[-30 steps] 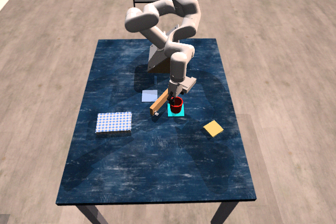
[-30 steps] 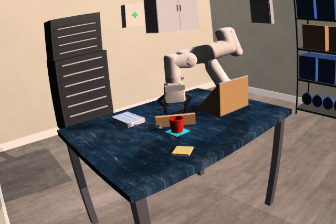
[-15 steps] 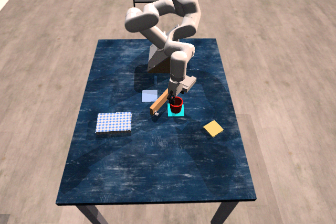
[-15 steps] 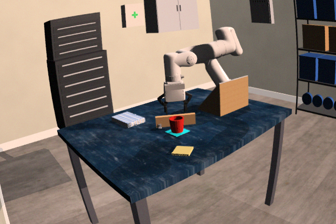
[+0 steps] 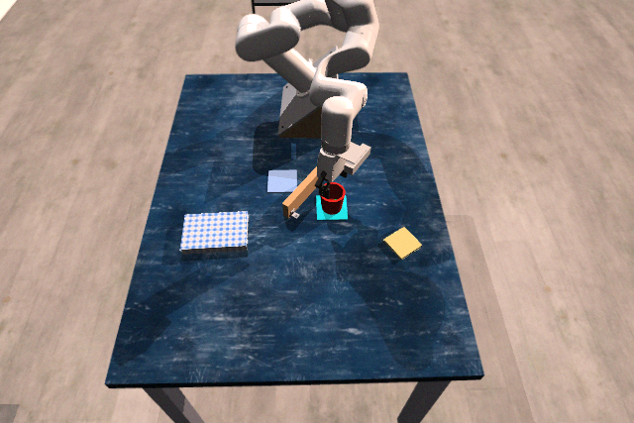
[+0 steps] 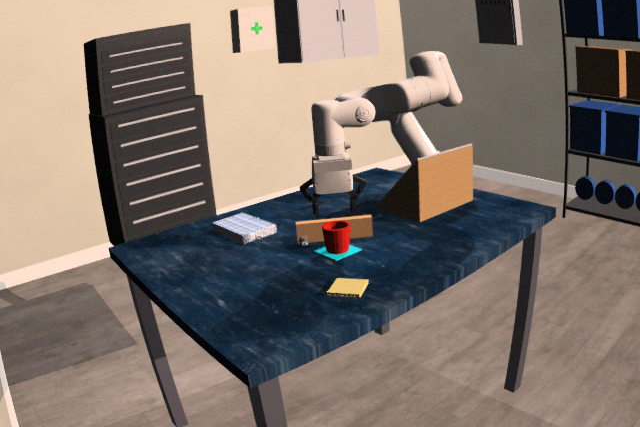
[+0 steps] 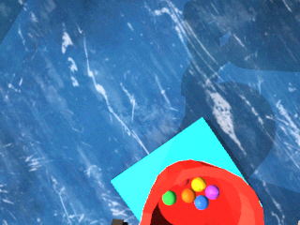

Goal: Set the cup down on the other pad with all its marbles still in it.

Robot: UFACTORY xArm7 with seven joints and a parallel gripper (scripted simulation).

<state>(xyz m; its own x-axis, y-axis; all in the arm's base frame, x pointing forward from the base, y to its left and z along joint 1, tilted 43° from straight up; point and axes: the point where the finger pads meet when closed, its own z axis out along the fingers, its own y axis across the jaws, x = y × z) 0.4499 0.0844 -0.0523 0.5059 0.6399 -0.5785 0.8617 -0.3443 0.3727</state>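
Note:
A red cup [image 5: 333, 198] stands upright on a cyan pad [image 5: 331, 207]; it also shows in the exterior view [image 6: 336, 236] and the wrist view [image 7: 203, 197]. Several coloured marbles [image 7: 192, 193] lie inside it. My gripper [image 6: 333, 201] is open and empty, above and behind the cup, over the wooden rail [image 6: 334, 219]. It also shows in the top view [image 5: 323, 185]. A pale blue pad [image 5: 281, 180] lies on the other side of the rail [image 5: 299, 195] from the cup.
A blue checked block [image 5: 215, 230] lies at the left. A yellow square block [image 5: 402, 242] lies at the right front. A wooden wedge [image 6: 431, 183] stands at the arm's base behind the rail.

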